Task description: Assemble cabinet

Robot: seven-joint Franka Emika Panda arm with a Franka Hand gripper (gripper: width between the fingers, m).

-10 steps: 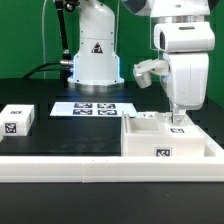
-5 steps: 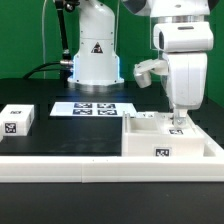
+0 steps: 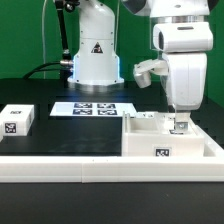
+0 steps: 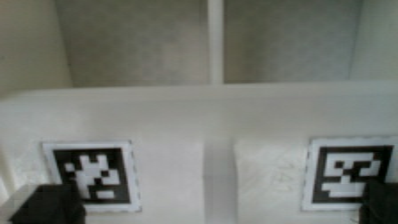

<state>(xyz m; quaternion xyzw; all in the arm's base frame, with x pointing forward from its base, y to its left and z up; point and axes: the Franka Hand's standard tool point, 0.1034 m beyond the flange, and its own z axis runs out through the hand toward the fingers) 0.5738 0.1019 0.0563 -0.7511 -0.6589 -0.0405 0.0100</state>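
Note:
The cabinet body (image 3: 165,145), a glossy white open box with a square tag on its front, stands at the exterior view's right front. My gripper (image 3: 178,126) reaches down to the top of its right side, fingers spread. In the wrist view the gripper (image 4: 214,212) is open, and two dark fingers show at the edge of the picture. Between the fingers lies a white cabinet part (image 4: 205,120) with two tags, close below. Whether the fingers touch it I cannot tell. A small white tagged panel piece (image 3: 17,120) lies apart at the exterior view's left.
The marker board (image 3: 92,108) lies flat on the black table behind the cabinet. A long low white border rail (image 3: 90,171) runs along the front. The robot's white base (image 3: 95,55) stands at the back.
The fingers have spread apart where they were shut a second ago. The arm and the cabinet stay in place.

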